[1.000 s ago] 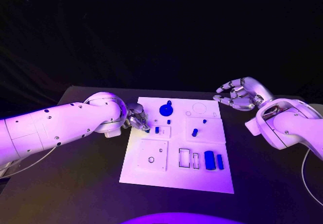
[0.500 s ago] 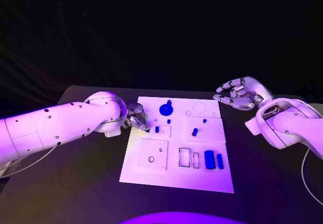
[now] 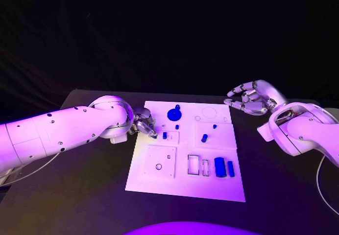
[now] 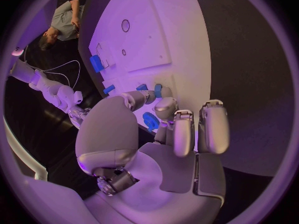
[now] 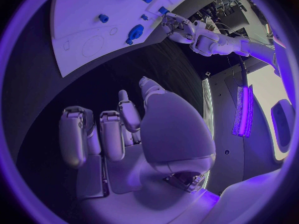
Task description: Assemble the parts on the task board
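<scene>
The white task board (image 3: 185,181) lies mid-table (image 3: 84,196), with blue parts (image 3: 220,167) toward its 4 o'clock corner. The left hand (image 3: 144,123) sits at its 9 o'clock edge; the wrist view shows its fingers (image 4: 157,92) touching a small blue part (image 4: 158,89). The right hand (image 3: 251,98), at 2 o'clock, hangs loosely curled, holding nothing.

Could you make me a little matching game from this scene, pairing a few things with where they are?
Things:
1. left hand
2. right hand
3. large blue cylinder
4. round blue part

Places:
A. lying in the near right part of the task board
B. off the board, over the black table beyond the board's far right corner
C. at the board's left edge
D. near the board's far edge

Pairs: 1-C, 2-B, 3-A, 4-D
</scene>
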You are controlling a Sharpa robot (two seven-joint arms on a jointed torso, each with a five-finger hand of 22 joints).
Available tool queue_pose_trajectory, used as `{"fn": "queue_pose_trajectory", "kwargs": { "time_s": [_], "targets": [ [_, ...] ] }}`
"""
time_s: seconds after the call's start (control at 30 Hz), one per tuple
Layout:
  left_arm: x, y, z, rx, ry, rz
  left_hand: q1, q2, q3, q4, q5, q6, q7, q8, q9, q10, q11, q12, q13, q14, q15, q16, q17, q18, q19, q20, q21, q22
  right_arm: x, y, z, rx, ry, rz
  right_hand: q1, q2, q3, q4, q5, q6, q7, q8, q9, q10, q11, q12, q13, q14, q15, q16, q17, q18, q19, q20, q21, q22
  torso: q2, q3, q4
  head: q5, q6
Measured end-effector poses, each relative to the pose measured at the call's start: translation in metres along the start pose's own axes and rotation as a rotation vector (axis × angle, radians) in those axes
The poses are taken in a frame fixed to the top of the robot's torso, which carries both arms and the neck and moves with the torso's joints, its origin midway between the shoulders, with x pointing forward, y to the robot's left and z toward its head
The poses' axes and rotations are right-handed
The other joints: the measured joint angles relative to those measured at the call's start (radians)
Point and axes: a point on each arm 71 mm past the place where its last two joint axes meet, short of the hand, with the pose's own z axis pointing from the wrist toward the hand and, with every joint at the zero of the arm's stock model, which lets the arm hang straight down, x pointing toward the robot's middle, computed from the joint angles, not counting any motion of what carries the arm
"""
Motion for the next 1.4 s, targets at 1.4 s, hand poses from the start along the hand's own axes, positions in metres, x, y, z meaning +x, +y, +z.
{"fn": "queue_pose_trajectory", "kwargs": {
  "time_s": [1.4],
  "targets": [
    [-0.0005, -0.0020, 0.0056, -0.015, 0.019, 0.006, -0.065, 0.010, -0.076, 0.049, -0.005, 0.043, -0.032, 0.006, -0.003, 0.007, -0.007, 0.015, 0.023, 0.001, -0.008, 0.008, 0.000, 0.000, 0.000, -0.007, 0.000, 0.000, -0.0006, -0.0004, -0.0005, 0.001, -0.001, 0.000, 0.000, 0.000, 0.000, 0.000, 0.000, 0.000, 0.000, 0.004, 0.000, 0.000, 0.000, 0.000, 0.000, 0.000, 0.000, 0.000, 0.000, 0.000, 0.000, 0.000, 0.000, 0.000, 0.000, -0.0010, -0.0001, -0.006, -0.008]
  ]
}}
